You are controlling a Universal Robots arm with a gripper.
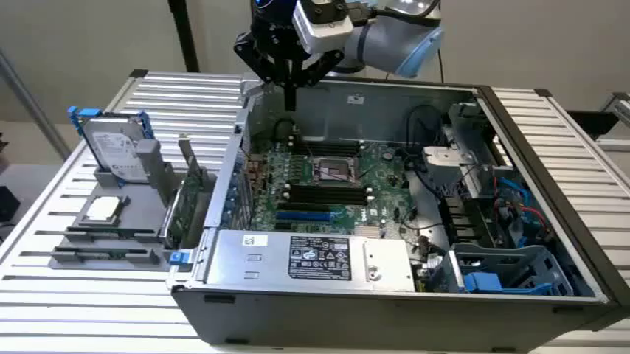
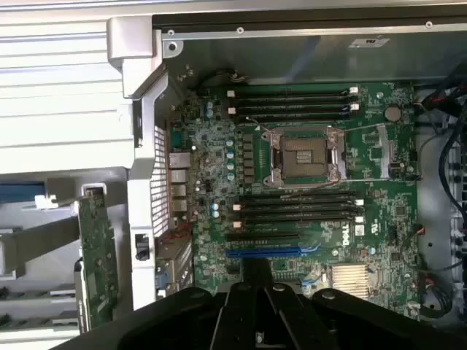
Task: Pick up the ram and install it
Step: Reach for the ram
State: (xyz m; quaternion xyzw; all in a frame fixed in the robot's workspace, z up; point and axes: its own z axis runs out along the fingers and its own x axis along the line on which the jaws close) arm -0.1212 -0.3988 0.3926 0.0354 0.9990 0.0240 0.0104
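Okay, text first. White "DELL" lettering (image 2: pixel 341 235) is printed on the motherboard (image 2: pixel 204 160), near the memory slots (image 2: pixel 299 208). The black label (image 1: pixel 320 258) on the power supply (image 1: pixel 246 265) carries white print too small to read, and so does the pale sticker (image 1: pixel 254 240) beside it. The label on the hard drive (image 1: pixel 113 151) is also unreadable.

Hard to make out: the ram. No thin green stick can be picked out for sure. The memory slots look dark from above, and I cannot tell whether a stick sits in any of them. The green board standing in the grey holder (image 1: pixel 99 251), at 9 o'clock from the case (image 1: pixel 394 317) in the exterior view, is the taller expansion card (image 1: pixel 182 210).

The arm (image 1: pixel 394 33) is cut off by the frame edge at 12 o'clock. In the wrist view, the gripper's own body hides the near strip of the motherboard.

Pose: the arm comes in from 12 o'clock with its wrist pointing straight down. The gripper (image 1: pixel 291 99) hangs over the inside of the case, at about 11 o'clock from the CPU socket (image 1: pixel 335 171), well above the board and touching nothing. Its fingers (image 2: pixel 241 306) are drawn together to a narrow dark tip, with no gap and nothing green showing between them.
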